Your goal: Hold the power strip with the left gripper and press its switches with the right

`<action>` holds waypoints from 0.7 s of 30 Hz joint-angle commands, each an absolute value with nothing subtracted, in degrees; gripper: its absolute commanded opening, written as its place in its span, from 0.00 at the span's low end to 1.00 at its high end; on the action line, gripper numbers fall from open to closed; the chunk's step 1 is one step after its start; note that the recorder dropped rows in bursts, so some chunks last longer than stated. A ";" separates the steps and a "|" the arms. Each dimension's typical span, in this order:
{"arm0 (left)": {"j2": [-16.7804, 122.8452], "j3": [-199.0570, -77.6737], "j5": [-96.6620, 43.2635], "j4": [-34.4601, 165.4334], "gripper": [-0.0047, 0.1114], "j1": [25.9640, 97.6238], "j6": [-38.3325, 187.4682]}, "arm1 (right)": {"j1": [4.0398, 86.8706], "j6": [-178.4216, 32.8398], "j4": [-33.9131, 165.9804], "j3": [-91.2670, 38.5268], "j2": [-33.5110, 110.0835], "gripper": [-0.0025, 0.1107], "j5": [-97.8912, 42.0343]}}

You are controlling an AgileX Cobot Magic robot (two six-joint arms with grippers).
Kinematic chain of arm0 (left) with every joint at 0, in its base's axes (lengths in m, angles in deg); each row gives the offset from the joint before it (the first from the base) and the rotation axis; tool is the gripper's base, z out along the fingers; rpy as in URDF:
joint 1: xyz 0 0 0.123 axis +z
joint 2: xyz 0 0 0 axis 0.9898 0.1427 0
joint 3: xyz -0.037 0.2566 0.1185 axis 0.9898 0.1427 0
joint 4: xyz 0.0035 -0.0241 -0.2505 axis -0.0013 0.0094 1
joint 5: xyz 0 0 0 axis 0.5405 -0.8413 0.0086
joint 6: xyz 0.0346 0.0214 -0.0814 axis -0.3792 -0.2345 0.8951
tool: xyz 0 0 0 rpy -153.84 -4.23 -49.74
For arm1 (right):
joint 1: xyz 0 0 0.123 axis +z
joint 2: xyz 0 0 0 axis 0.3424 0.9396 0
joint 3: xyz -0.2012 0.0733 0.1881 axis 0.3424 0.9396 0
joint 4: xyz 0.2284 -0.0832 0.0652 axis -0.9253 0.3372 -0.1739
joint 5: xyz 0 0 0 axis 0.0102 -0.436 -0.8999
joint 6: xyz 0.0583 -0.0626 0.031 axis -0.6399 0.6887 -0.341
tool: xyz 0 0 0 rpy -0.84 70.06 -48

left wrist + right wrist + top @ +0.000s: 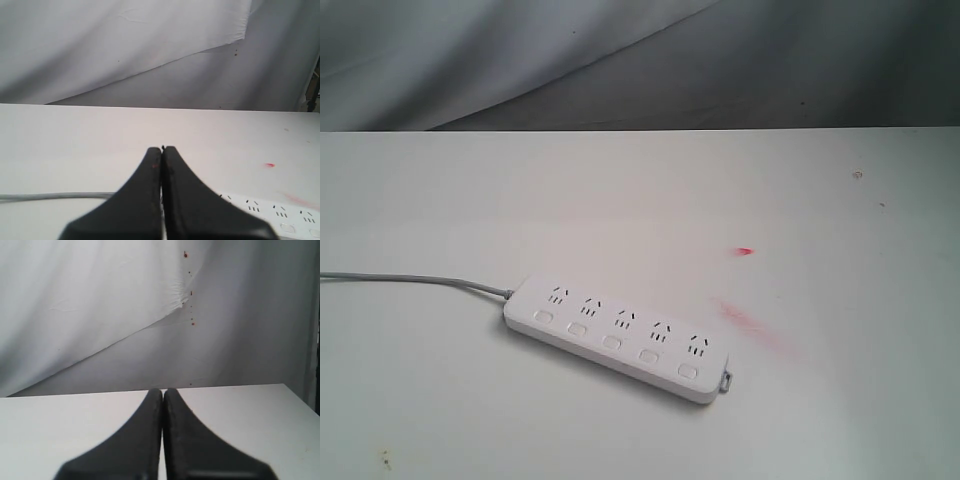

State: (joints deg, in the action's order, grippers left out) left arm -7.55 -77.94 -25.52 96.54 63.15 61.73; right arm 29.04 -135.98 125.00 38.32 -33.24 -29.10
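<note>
As the power strip (620, 337) is laid flat on the white table (840, 420), near the front middle of it in the exterior view, its long body is seen at a slant, with the cord end further back on the left and the other end nearer on the right. Five socket groups are shown on its top face, and the switches (611, 342), five small white buttons, are placed in one row along the nearer edge, one by each group. A thin grey cord (410, 279) is led from the left end over the table to the left edge of the view, and a small grey tab (727, 381) is fixed at the right end. A small red spot (744, 251) and a pale red smear (750, 322) are marked on the table just beyond the right half of the strip. The left gripper (161, 149) is shown in its wrist view with the two black jaws pressed together and nothing held between them; a part of the strip and a piece of the cord are seen past the jaws, apart from the tips. The right gripper (163, 390) is closed in the same way, with nothing held, and only bare table and a grey-white cloth (100, 315) are seen before it.
</note>
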 commanded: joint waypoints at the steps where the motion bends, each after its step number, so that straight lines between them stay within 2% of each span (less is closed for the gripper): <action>1: -7.85 -77.67 -25.59 96.52 0.04 62.95 61.80 | 28.61 -135.26 125.07 38.53 -33.51 0.02 -28.39; 9: -7.85 -77.67 -25.59 96.52 0.04 62.95 61.80 | 28.61 -131.42 120.88 38.53 -33.51 0.02 -28.39; 11: -7.85 -77.67 -25.59 96.52 0.04 62.95 61.57 | 28.61 -119.89 108.94 38.53 -33.51 0.02 -29.09; 16: -7.85 -77.67 -25.59 96.52 0.04 62.95 61.57 | 28.61 -76.10 67.51 38.53 -33.51 0.02 -30.32; 18: -7.85 -77.67 -25.59 96.52 0.04 62.95 61.57 | 28.61 -68.35 60.83 38.53 -33.51 0.02 -30.32; 21: -7.85 -77.67 -25.59 96.52 0.04 62.95 61.57 | 28.61 -67.60 60.11 38.53 -33.51 0.02 -30.32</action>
State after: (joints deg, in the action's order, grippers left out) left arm -7.55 -77.94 -25.52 96.54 63.15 61.73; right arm 29.04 -72.59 64.46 38.32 -33.24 -29.79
